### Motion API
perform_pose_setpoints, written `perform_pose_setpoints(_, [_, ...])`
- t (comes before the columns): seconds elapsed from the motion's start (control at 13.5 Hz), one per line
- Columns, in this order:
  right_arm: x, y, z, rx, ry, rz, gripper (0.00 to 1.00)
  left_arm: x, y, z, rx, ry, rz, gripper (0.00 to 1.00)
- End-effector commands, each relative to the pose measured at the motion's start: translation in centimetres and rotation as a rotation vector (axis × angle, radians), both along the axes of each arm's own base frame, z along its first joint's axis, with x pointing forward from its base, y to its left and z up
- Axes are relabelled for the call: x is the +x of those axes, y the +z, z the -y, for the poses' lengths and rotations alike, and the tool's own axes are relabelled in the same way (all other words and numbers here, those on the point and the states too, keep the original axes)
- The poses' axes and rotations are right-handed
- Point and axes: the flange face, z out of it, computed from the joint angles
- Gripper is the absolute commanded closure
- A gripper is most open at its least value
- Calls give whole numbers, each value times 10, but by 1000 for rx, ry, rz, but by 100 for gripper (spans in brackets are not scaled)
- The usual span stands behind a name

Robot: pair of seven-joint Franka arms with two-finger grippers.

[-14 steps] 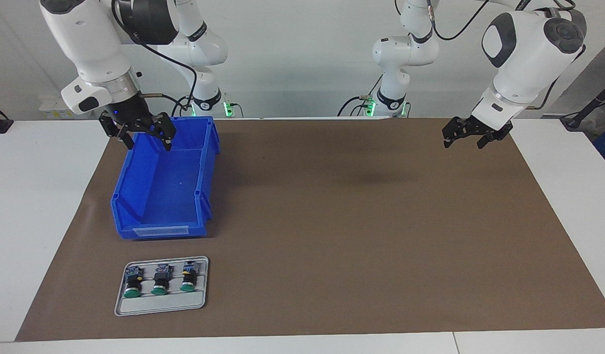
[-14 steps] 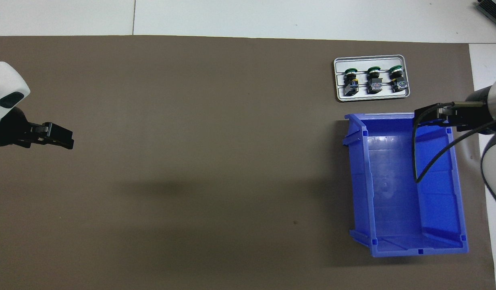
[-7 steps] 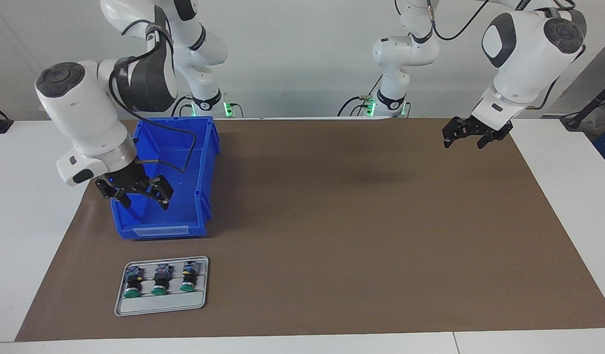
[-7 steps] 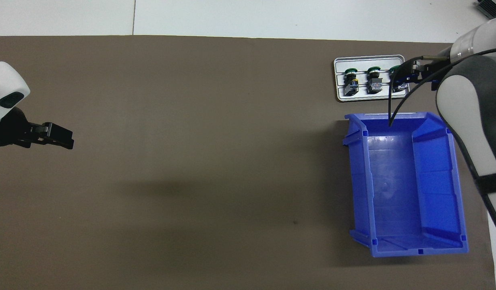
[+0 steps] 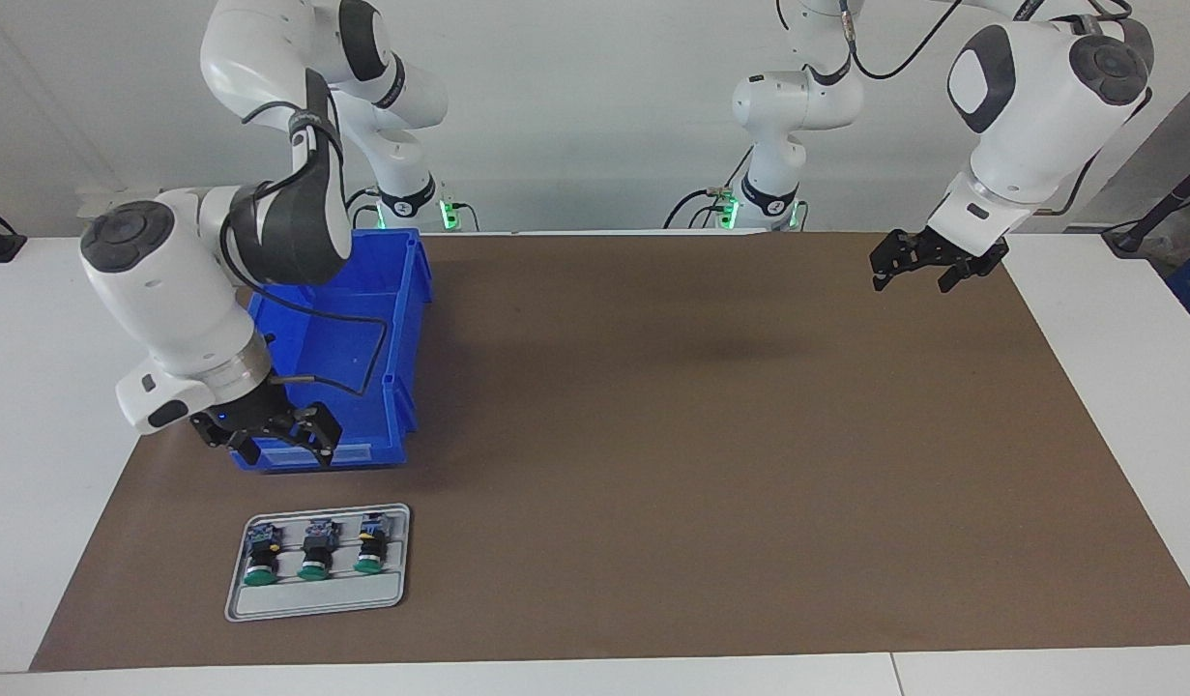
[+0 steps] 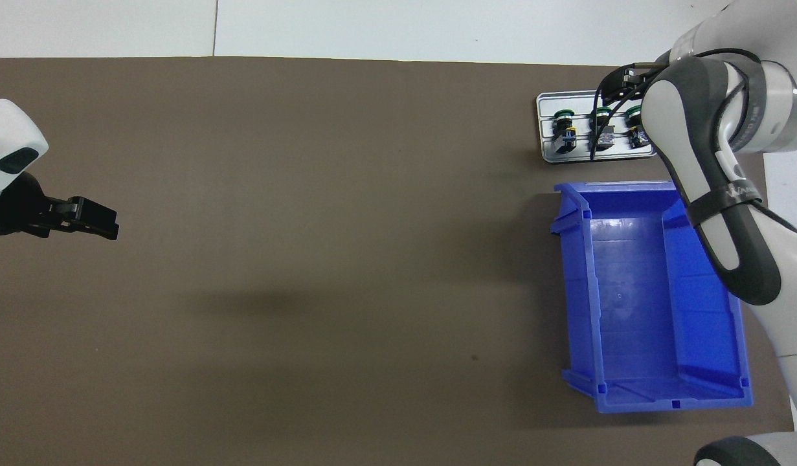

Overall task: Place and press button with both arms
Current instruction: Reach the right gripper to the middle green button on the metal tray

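Lower left of the facing view: a flat grey metal tray with rounded corners [image 5: 316, 604] lies on the brown table mat [image 5: 711, 464], carrying three small push-button switches with green mushroom caps, black bodies and blue-grey bases [image 5: 314, 551] side by side in a row, caps pointing away from the robots. None is held. Just above the tray in that view sits an open-topped blue plastic bin [image 5: 401, 319], nearer to the robots, apart from the tray. The right gripper [image 5: 281, 452], black and two-fingered on its white jointed arm, hangs in the air at left centre of the facing view, over the tray; its fingers stand apart and hold nothing. In the overhead view the same arm comes up the right edge and its wrist covers part of the tray at upper right. The left gripper [image 5: 910, 277] waits at upper right of the facing view, over the mat's corner, fingers spread, empty.
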Motion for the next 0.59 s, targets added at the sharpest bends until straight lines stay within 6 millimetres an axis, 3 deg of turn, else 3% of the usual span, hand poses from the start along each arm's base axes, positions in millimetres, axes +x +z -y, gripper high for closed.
perform_pose_setpoints(0.0, [17,-29,10,-19,37,27,8,-9,2,-2,-4,0,-4,0])
perform_pose_setpoints(0.3, [25,-69,16,-21,74,31,11,-9,2,-2,-4,0,-2,0])
perform_pose_setpoints(0.52, [28,-87,17,-28,93,47,15,-9,2,-2,-4,0,-4,0])
